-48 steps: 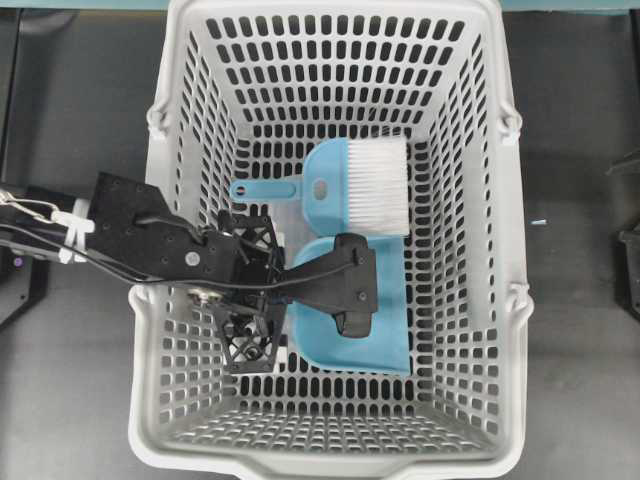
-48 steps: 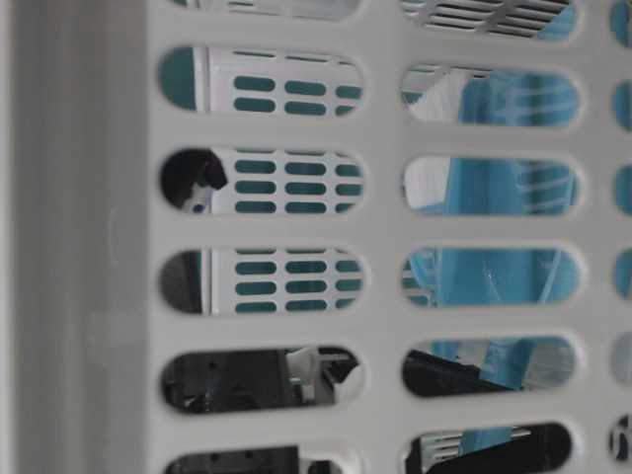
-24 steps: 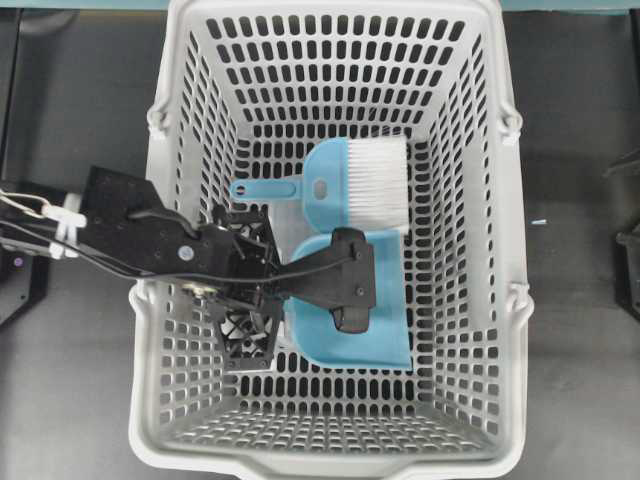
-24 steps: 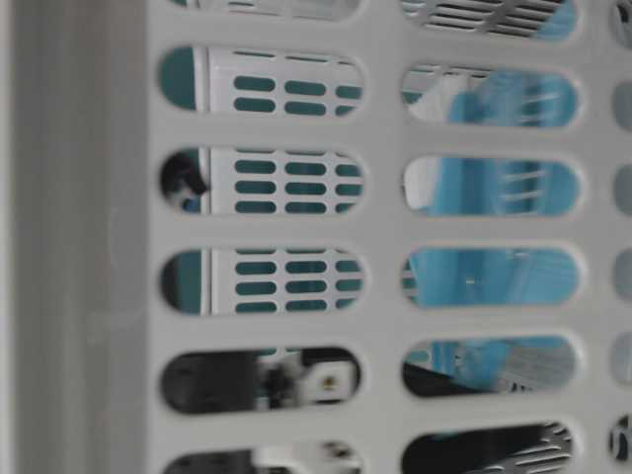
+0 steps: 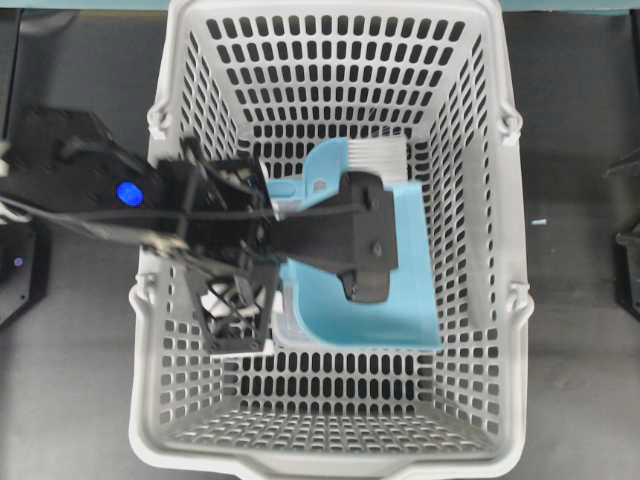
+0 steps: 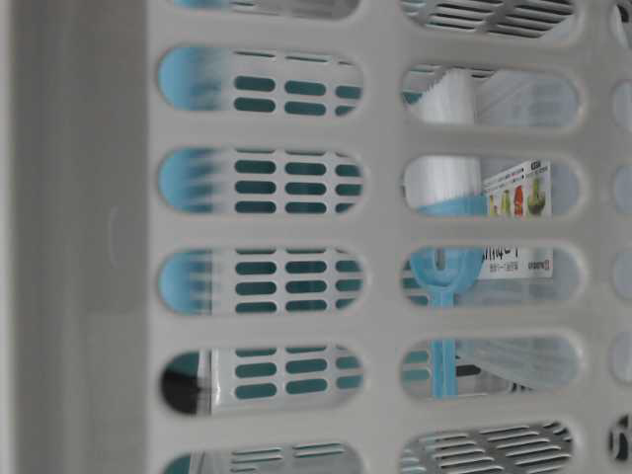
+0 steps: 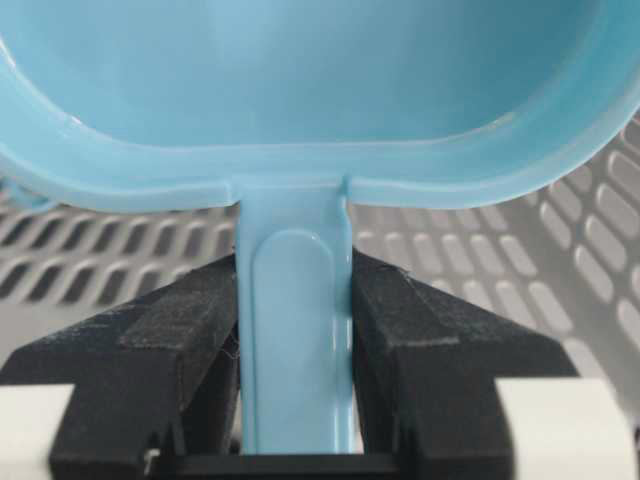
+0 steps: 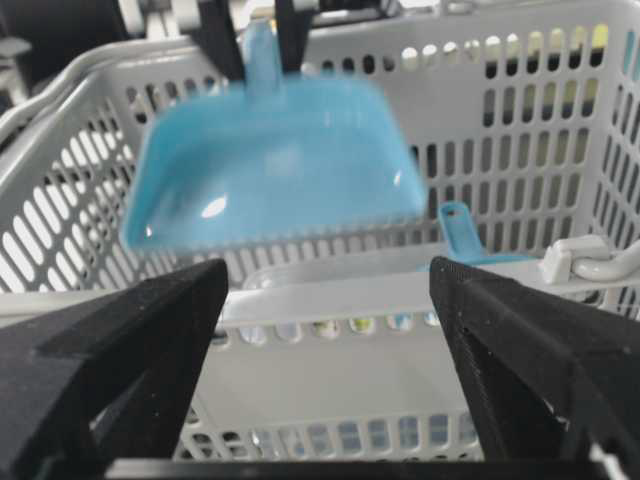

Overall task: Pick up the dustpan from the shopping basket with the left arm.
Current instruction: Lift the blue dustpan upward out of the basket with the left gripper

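The dustpan (image 8: 270, 165) hangs raised inside the shopping basket (image 5: 470, 200), its thin handle pinched between the two black fingers (image 7: 170, 350) of the left claw (image 7: 295, 320). The scoop tilts above the hand brush (image 5: 375, 152), whose white bristles lie toward the basket's far wall. The right claw (image 8: 325, 350) stands wide apart outside the basket, gripping nothing.

I've got a dark tabletop (image 5: 580, 120) under everything, and the light-grey shopping basket (image 5: 478, 150) sits squarely on it. There's a tiny pale speck (image 5: 539, 222) to its right, possibly a scrap.
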Controlling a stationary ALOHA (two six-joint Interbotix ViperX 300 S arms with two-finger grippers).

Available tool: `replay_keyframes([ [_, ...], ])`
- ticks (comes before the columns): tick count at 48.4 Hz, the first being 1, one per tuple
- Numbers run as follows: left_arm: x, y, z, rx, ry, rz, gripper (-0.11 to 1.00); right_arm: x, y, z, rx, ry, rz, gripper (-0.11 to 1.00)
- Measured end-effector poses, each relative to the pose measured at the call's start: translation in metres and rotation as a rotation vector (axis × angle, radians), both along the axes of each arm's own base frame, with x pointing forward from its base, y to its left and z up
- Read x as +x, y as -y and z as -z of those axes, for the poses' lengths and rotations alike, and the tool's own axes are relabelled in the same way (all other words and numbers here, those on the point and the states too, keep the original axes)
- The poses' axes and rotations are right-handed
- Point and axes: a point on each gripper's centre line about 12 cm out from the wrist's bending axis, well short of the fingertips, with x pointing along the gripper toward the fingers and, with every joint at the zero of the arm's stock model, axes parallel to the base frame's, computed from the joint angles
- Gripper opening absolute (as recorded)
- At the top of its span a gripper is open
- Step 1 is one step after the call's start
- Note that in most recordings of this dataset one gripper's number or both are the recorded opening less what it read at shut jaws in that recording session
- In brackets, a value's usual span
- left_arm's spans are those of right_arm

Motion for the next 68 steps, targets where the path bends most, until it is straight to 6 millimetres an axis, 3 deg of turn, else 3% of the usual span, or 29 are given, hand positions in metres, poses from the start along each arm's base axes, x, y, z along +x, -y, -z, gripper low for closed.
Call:
replay_keyframes([
  [4,-0.0019,-0.0028,-0.0065,0.003,-0.011,-0.002,0.28,0.0,0.0,0.0,0.0,0.0,0.0,0.78],
  [68,-0.0028,-0.0048,-0.0057,0.012,-0.022,0.022,0.28,0.0004,0.0,0.0041,0.0,-0.008,0.0,0.78],
])
